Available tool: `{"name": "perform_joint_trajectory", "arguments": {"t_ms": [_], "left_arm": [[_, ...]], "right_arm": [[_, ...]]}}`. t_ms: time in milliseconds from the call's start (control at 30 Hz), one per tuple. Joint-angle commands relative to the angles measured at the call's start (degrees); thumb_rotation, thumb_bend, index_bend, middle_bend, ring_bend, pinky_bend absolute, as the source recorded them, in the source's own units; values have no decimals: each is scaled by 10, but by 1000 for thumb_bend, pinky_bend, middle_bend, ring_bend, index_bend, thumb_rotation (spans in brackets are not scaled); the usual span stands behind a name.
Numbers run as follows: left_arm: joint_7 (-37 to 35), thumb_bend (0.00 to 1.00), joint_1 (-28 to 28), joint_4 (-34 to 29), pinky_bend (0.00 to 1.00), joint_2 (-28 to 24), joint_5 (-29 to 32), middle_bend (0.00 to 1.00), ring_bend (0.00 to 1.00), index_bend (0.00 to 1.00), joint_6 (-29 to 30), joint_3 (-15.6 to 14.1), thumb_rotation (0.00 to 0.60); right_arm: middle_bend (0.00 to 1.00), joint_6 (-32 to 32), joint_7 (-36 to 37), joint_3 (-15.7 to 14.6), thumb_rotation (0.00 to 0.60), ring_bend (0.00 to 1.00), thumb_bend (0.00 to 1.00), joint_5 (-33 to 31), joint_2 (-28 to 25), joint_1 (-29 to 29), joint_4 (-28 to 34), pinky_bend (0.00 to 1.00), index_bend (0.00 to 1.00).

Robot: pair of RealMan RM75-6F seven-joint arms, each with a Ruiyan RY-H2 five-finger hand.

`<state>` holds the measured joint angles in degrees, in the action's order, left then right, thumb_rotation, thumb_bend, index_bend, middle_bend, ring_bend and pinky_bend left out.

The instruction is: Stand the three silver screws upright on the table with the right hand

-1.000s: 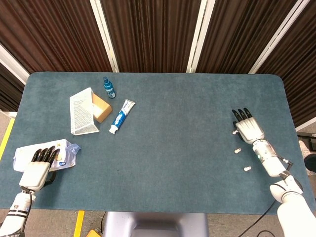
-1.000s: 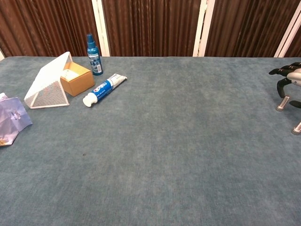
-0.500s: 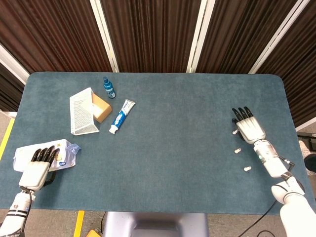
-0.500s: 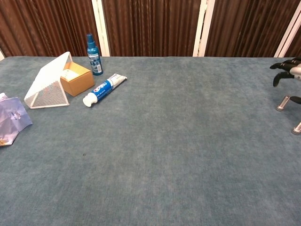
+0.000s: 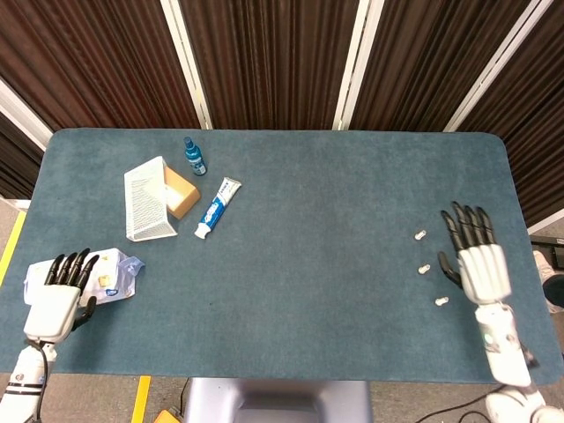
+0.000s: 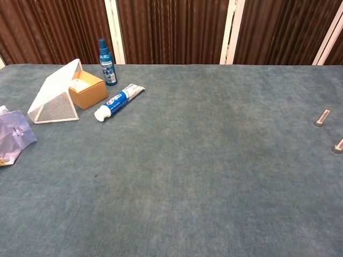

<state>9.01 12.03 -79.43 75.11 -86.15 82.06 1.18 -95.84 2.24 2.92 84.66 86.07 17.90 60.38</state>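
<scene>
Left hand (image 5: 55,295), black fingers spread, holding nothing, is hovering by a crinkled plastic pouch (image 5: 113,271) on the blue felt-covered bench (image 5: 308,220). Three small silver screws (image 5: 423,269) are standing upright just beside the right hand (image 5: 480,264), fingers splayed, empty.

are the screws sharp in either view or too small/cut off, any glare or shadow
Head view: lighting even, no glare; the three silver screws are tiny pale specks, orientation unreadable, beside the right hand. Chest view: two screws appear larger, standing with faint shadows, one partly cropped by the right edge.
</scene>
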Motion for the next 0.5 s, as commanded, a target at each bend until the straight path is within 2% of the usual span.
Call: {"name": "perform_joint_trajectory", "arguments": {"t_ms": [33,167,300,500], "left_arm": [[1,474,-12,-11,38,-8,-19,0,0,0,26,-6,600],[-14,475,-19,-41,38,-33,-28,0,0,0,28,-16,600],[-19,475,-23,-71,41,-58,-26,0,0,0,19,-22,600],[-23,474,-34,-87,42,-71,-42,0,0,0,40,-26,600]], "right_arm": [[0,40,-160,-12,600,0,487,-68,-125,-93,217,0,0],[0,50,-175,-21,600,0,487,-51,-149,-97,254,0,0],[0,51,-166,-26,600,0,487,-33,-162,-104,267,0,0],[0,53,-156,-30,600,0,487,-12,-175,-111,276,0,0]]}}
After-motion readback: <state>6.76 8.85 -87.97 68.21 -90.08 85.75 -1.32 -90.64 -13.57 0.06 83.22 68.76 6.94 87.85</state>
